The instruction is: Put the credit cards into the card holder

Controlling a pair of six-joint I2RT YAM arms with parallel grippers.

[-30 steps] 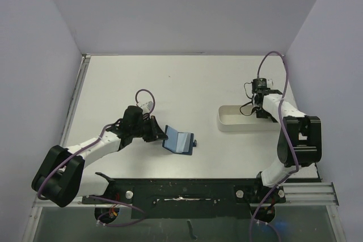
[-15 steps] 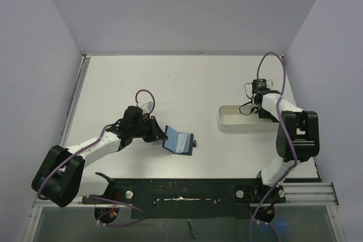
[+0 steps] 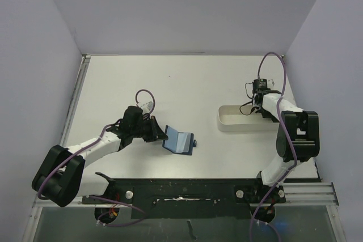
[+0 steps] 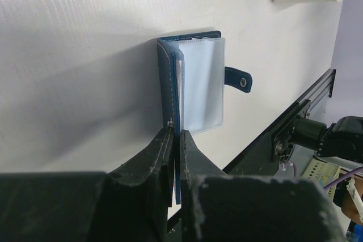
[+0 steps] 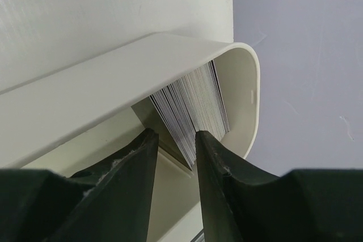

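Frame right: right gripper (image 5: 174, 134) narrows onto thin dark credit cards (image 5: 193, 100) in white oblong tray (image 5: 113, 77), grasp unconfirmed, pickup beginning; left gripper (image 4: 176, 135) pinches navy folding card holder (image 4: 198, 83).

The card holder (image 4: 193, 83) nipped between the black fingers of the left gripper (image 4: 173, 140) has a dark navy cover with pale stitching, and its inner pocket is a milky light blue. Its navy strap (image 4: 237, 77), beyond the jaws to the right, carries a silvery snap. The table (image 4: 74, 38) is white with a faint streaked grain. Ahead of the black right gripper (image 5: 173, 140), the credit cards (image 5: 195, 106) show fine grey, white and black edge stripes inside a cream tray (image 5: 113, 77).
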